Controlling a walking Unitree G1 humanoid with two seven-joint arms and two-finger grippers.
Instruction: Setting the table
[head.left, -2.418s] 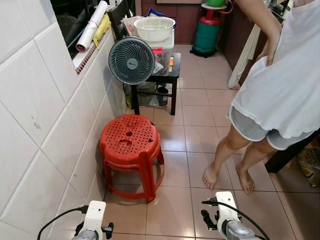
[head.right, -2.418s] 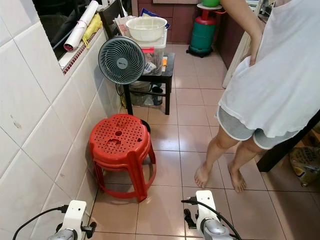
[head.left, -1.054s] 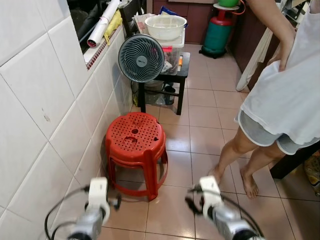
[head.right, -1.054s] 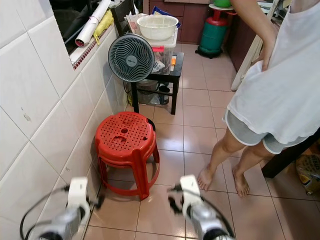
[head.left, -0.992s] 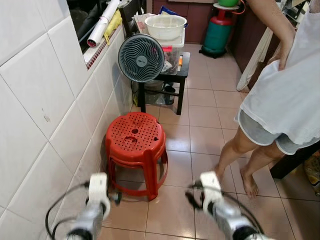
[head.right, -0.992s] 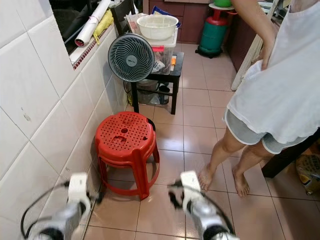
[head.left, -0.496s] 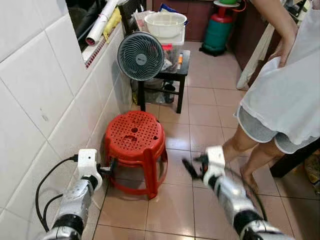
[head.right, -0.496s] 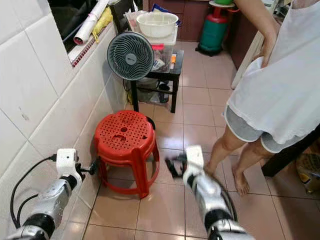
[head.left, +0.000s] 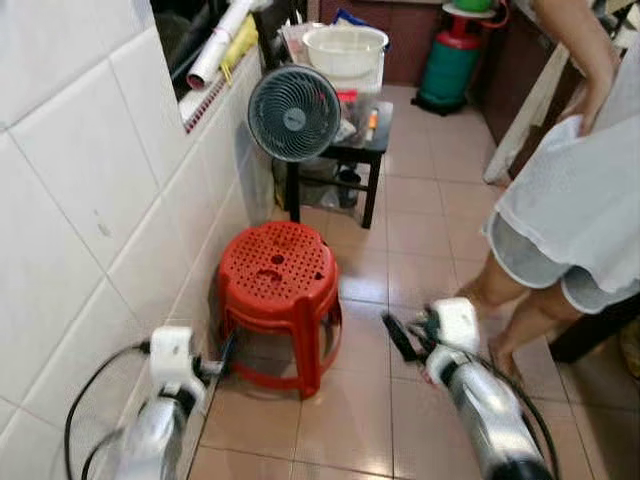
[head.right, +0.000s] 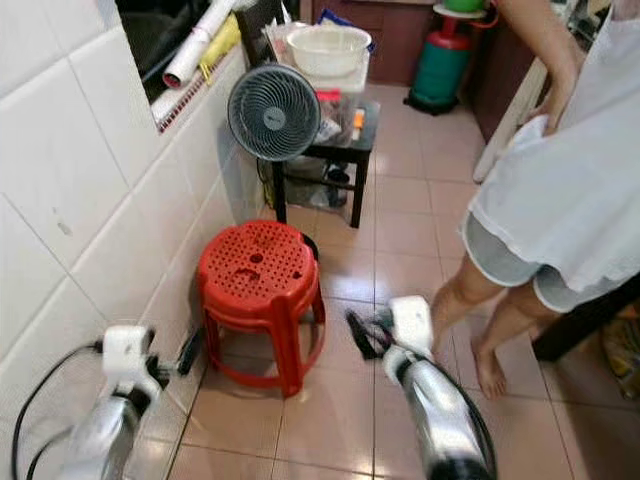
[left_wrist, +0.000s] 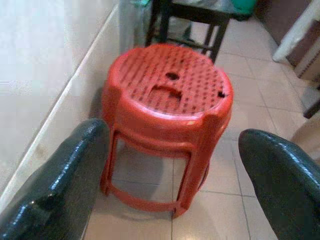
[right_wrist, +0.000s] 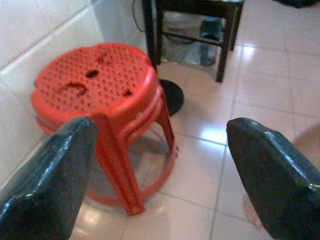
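Left eye view: red stool (head.left: 277, 275) between left tool (head.left: 224, 352) and right tool (head.left: 398, 336), both spread.

The tiled floor (head.left: 420, 225) carried stacked red stools (head.left: 277, 277) beside the wall. Farther off stood a black side table (head.left: 372, 150) and a green gas cylinder (head.left: 448, 60).

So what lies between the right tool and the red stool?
Only bare tiled floor: in the right eye view the right tool hangs beside the red stool, apart from it, fingers spread.
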